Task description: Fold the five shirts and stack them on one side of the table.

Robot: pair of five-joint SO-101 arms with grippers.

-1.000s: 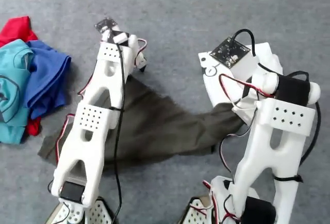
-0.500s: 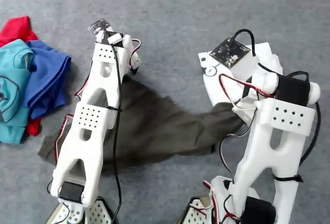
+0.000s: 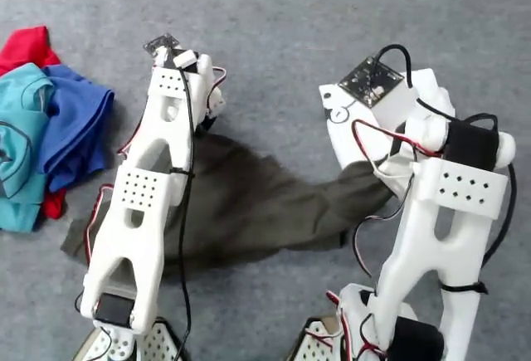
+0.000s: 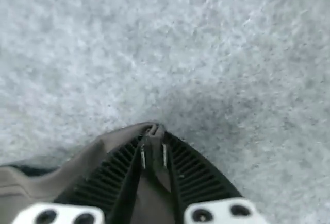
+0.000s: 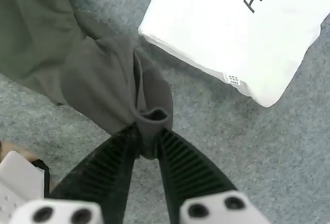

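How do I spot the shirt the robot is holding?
Find the grey table, then look near its middle. The olive shirt stretches there, pinched by the left hand and right hand. It's dark and spread out, unlike the bright heap nearby.

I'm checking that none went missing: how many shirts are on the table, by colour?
Red shirt: 1
Teal shirt: 1
Blue shirt: 1
Dark olive shirt: 1
White shirt: 1
Total: 5

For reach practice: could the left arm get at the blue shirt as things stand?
Probably not yet: the left hand is shut on the dark shirt. Only bare table separates it from the blue shirt.
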